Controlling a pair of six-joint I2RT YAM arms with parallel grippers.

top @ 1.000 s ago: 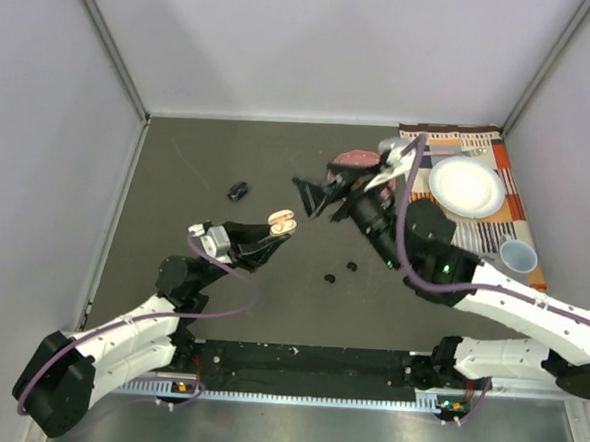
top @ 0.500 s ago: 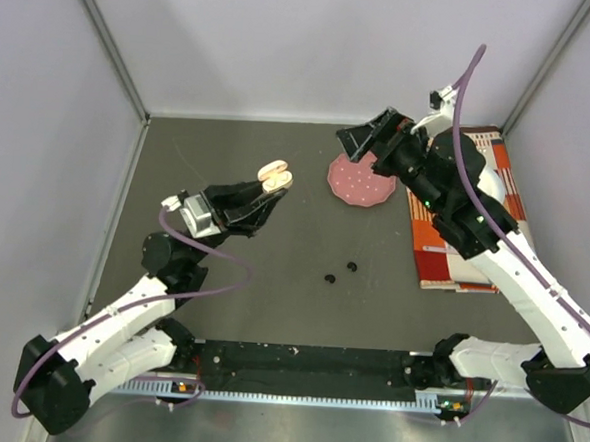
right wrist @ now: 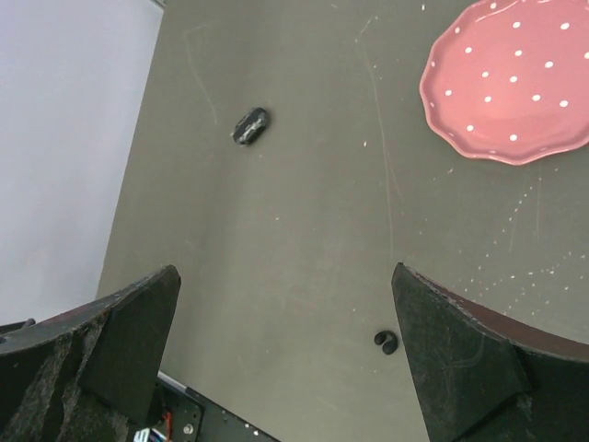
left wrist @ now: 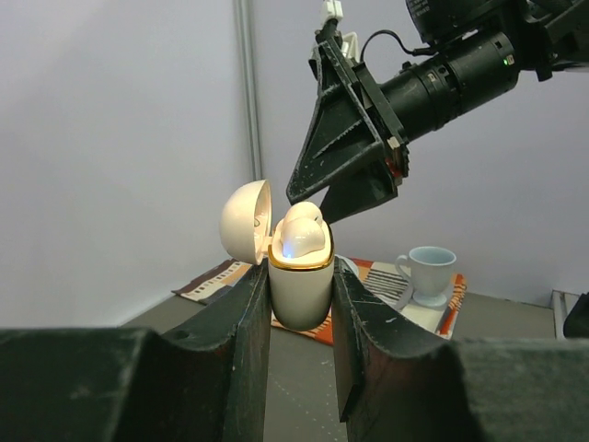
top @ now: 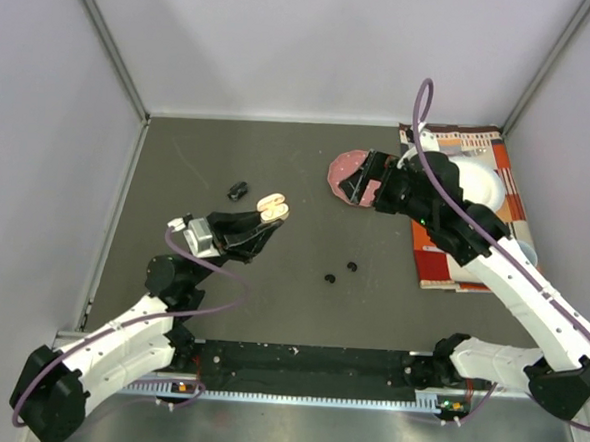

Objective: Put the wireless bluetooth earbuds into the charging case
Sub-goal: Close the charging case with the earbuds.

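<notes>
Gripping the glossy white charging case (left wrist: 300, 287), lid open, white earbuds (left wrist: 302, 236) seated, aloft in our left hand (left wrist: 301, 276). Meanwhile our right hand (top: 362, 181) hangs spread and empty. Next, we judge: bring the right hand to the case and shut its lid.

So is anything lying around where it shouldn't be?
Yes. Two black earbuds lie loose on the table, outside any case. A small black object lies alone farther left. The white case sits open in the left gripper.
</notes>
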